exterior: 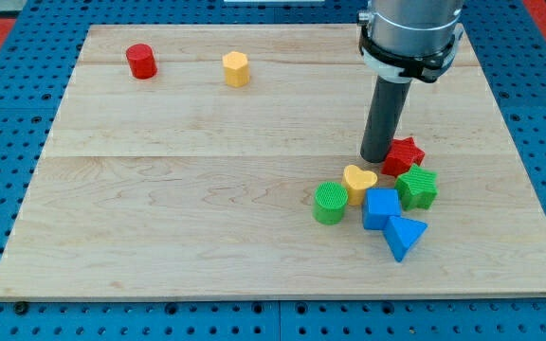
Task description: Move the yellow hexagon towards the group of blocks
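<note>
Wooden board (207,218) on blue pegboard. Yellow hexagon (236,69) far left; my tip (377,157), bare and holding nothing, apparently touches red star (405,154). Approach the hexagon from its far-left side, push toward the near-right cluster.

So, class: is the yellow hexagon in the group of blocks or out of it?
Out. The yellow hexagon sits alone near the view's top, far from my tip beside the red star.

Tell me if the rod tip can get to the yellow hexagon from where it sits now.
Probably yes. My tip rests beside the red star at the group's upper edge, and the yellow hexagon stands apart toward the view's top left. The bare board lies between them; the red cylinder sits farther left, off that path.
</note>
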`<act>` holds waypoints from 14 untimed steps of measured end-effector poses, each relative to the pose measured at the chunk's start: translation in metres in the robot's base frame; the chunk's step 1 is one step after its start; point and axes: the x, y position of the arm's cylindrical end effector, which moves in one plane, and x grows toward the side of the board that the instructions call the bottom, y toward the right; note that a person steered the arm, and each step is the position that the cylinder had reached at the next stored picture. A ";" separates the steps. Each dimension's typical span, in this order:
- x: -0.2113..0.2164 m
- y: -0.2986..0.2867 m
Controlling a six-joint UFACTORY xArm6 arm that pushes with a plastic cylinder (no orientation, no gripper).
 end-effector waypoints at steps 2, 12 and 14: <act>-0.104 -0.018; -0.207 -0.183; -0.103 -0.137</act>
